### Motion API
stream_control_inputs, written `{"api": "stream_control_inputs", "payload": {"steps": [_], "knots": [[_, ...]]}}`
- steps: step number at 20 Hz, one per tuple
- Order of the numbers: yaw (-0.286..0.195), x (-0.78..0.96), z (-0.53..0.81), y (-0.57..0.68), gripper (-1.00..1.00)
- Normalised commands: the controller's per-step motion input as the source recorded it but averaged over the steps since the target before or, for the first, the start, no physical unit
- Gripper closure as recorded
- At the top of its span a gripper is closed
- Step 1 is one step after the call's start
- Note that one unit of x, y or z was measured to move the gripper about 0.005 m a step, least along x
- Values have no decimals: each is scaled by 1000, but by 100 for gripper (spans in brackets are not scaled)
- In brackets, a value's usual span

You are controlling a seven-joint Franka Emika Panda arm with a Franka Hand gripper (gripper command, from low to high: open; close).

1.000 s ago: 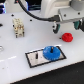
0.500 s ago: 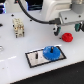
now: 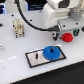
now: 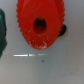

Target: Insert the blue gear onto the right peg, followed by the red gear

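Observation:
The red gear (image 3: 66, 36) lies flat on the white table at the exterior view's right. It fills the wrist view (image 4: 40, 24), central hole facing up. My gripper (image 3: 62, 31) hangs just above it and a little to the exterior view's left, open and holding nothing. The blue gear (image 3: 51, 52) sits on the right end of the grey black-rimmed plate (image 3: 35, 61), with the right peg's dark top showing through its hole. The other thin dark peg (image 3: 36, 56) stands bare on the plate's left part.
A beige and brown block (image 3: 18, 27) stands at the back left. A dark green thing (image 3: 75, 33) lies just right of the red gear and shows at the wrist view's edge (image 4: 2, 30). The arm's white body (image 3: 57, 12) looms over the back right.
The arm has come slightly lower over the red gear. Both gears and the plate have stayed where they were.

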Motion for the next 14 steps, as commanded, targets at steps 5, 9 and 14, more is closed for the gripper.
{"api": "stream_control_inputs", "payload": {"steps": [5,9,14], "knots": [[0,123,-22,-1,100],[0,0,-53,32,100],[0,30,-40,3,-100]]}}
